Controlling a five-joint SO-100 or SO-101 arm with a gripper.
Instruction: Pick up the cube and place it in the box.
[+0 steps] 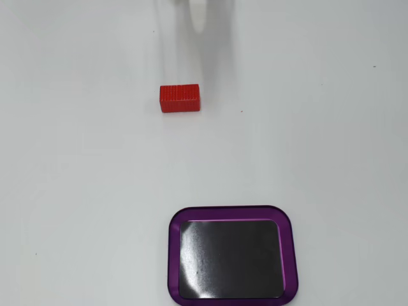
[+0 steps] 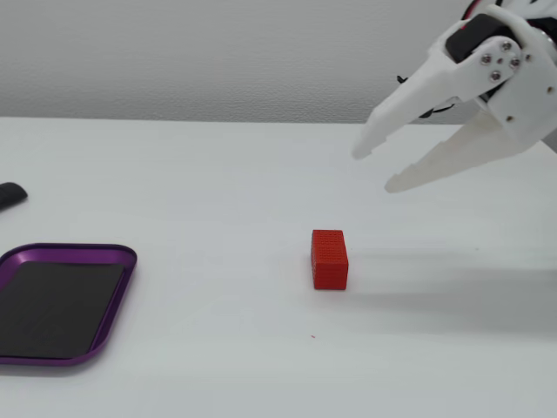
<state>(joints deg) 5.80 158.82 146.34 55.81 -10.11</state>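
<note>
The red cube lies on the white table, also seen in a fixed view near the middle. The box, a purple-rimmed tray with a black bottom, sits empty at the bottom of one fixed view and at the left edge of the other. My white gripper hangs open and empty in the air, above and to the right of the cube. In a fixed view only a blurred white fingertip shows at the top edge, beyond the cube.
A small dark object lies at the left edge of the table, behind the box. A grey wall runs along the table's far side.
</note>
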